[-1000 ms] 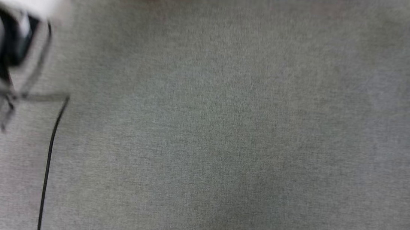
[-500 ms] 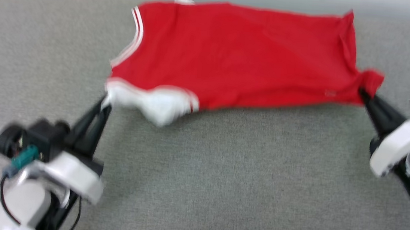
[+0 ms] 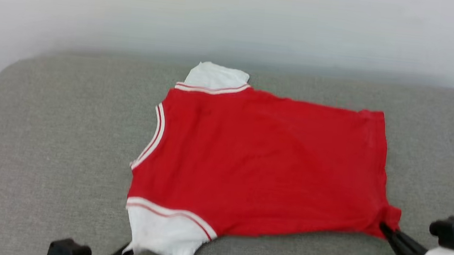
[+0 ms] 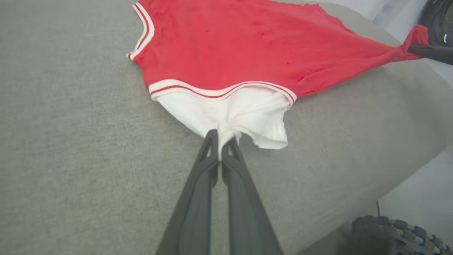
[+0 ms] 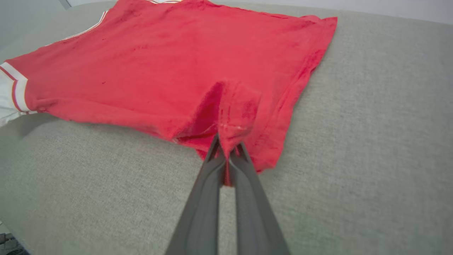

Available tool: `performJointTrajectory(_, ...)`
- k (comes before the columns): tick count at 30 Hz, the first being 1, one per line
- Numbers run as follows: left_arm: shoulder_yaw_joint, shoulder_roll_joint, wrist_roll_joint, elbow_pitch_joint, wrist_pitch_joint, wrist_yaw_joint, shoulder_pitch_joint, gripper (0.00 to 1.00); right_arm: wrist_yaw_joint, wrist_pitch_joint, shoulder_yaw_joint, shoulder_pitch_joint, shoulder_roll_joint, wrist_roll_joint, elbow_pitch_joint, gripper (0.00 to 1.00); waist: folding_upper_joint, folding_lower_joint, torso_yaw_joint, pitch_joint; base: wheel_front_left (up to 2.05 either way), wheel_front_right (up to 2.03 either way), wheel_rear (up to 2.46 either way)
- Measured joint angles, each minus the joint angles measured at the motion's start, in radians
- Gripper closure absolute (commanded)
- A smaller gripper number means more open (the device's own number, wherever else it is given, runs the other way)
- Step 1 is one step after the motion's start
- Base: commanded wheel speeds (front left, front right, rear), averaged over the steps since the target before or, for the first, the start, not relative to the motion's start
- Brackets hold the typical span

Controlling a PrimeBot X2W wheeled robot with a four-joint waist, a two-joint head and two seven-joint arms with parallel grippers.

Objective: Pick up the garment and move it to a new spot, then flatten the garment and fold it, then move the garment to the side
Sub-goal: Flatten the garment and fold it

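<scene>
i am holding the garment (image 3: 265, 164), a red jersey t-shirt with white sleeves and striped trim, with both hands. it is lying spread on a grey padded surface (image 3: 42, 147), plain red side up, with the neck opening toward my left and the hem toward my right. my left gripper (image 4: 221, 140) is pinching shut on the edge of the near white sleeve (image 4: 247, 113), and the cloth is bunching into a small knot between the jaws. my right gripper (image 5: 226, 143) is clamping shut on the near hem corner (image 5: 235, 102), which is rising in a small tent above the surface. the near edge between my two grips is lifting slightly, while the far edge and the far sleeve (image 3: 216, 75) are lying flat. i am judging the fabric to be light, soft and limp. it is likely to stretch and sag between grips, and thin pinches may slip. for flattening, corners and seams look like the best holds: sleeve edges, hem corners, shoulders.
</scene>
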Motion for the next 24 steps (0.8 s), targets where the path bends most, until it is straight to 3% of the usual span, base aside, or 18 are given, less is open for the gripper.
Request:
performJointTrajectory(13, -0.014, 0.04, -0.175, -0.116, 0.088, 0.001, 0.191, 1.0, 0.0, 0.029, -0.09, 0.223, -0.077, 0.029, -0.102, 1.0, 0.0, 0.0001, -0.001, -0.067, 0.0, 0.0, 0.0)
performJointTrajectory(18, -0.018, 0.034, -0.139, -0.108, 0.059, 0.0, 0.185, 1.0, 0.0, 0.053, -0.119, 0.243, -0.077, 0.024, -0.126, 1.0, 0.0, 0.0002, -0.002, -0.061, 0.0, 0.0, 0.0)
performJointTrajectory(24, -0.018, 0.022, -0.055, -0.061, 0.019, -0.041, 0.062, 1.0, 0.0, 0.058, -0.158, 0.245, -0.056, 0.009, -0.144, 1.0, 0.0, 0.0003, -0.002, -0.054, 0.0, 0.0, 0.0)
